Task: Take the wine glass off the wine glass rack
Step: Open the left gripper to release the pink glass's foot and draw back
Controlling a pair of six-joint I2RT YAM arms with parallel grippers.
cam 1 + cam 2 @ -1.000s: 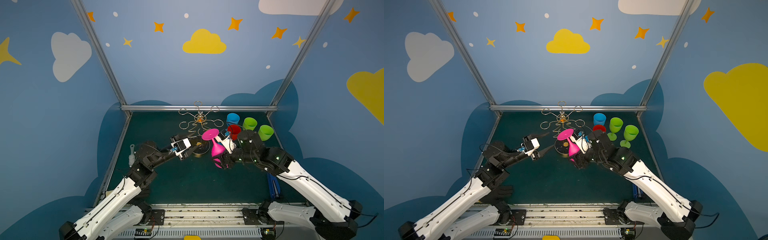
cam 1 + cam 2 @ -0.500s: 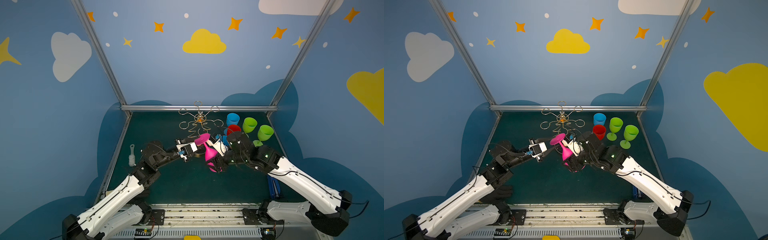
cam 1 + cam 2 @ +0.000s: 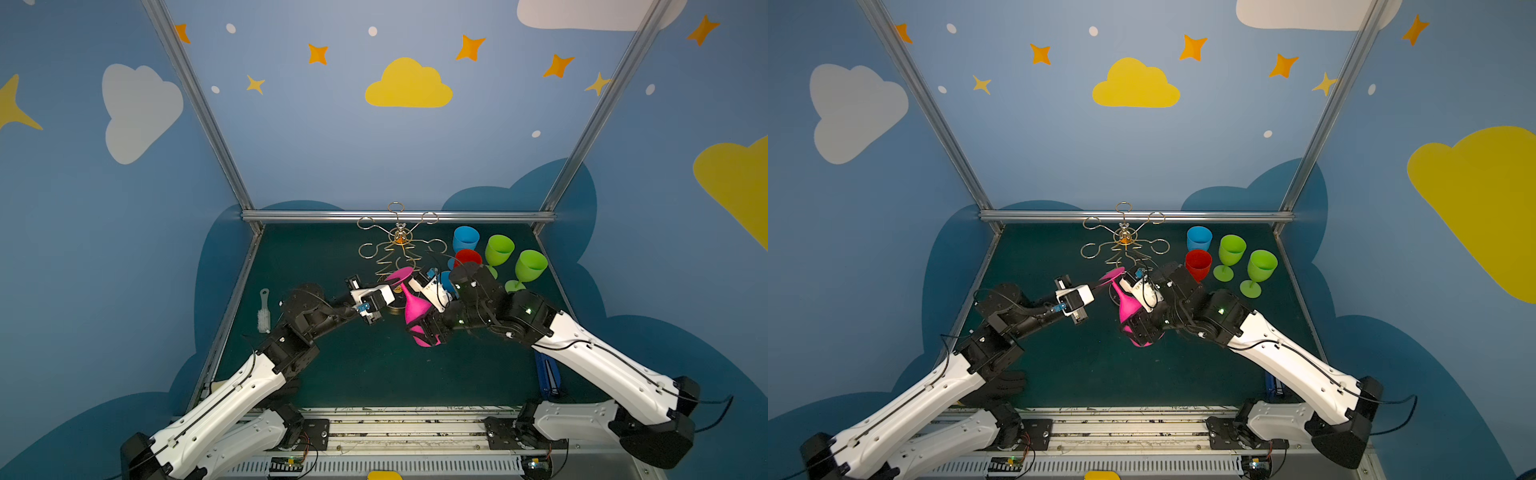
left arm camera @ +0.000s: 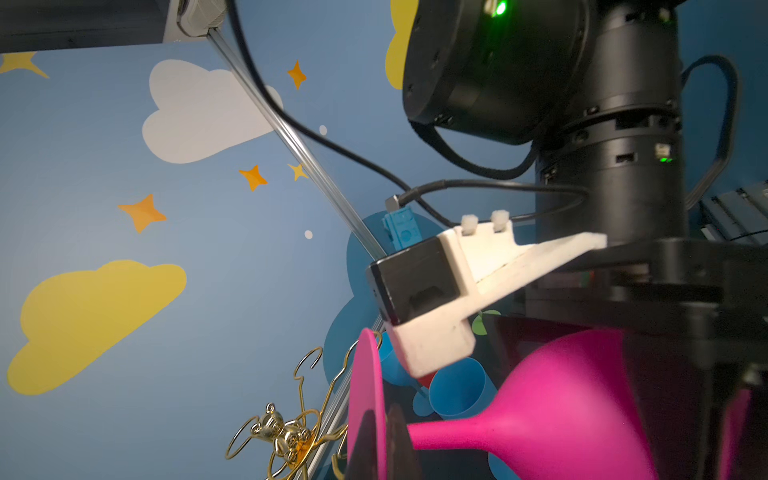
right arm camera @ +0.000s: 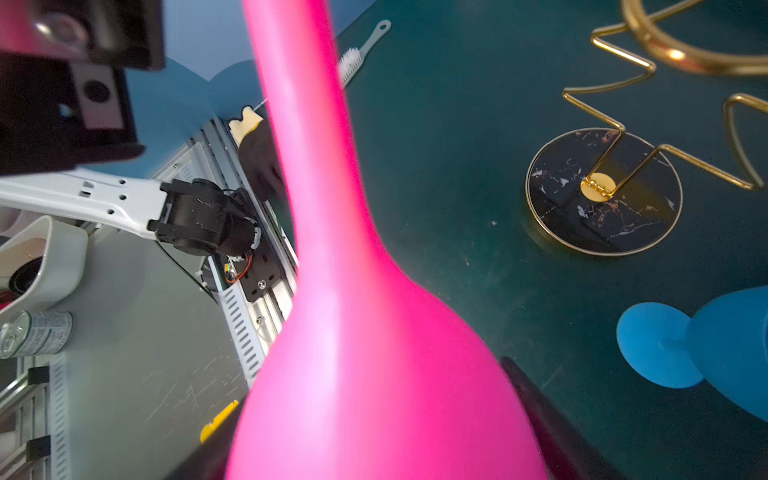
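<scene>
Already clear of the wine glass rack, at its 5 o'clock, the wine glass hangs tilted. The right tool spans its bowl; whether it grips I cannot tell. The left tool is clamped on the foot, so release the bowl slowly.

The pink wine glass tilts, seemingly gripped by right end effector.

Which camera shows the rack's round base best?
The right wrist view: the whole dark base and gold rim show. In both top views it is mostly hidden. The left wrist view shows only the rack's top.
</scene>
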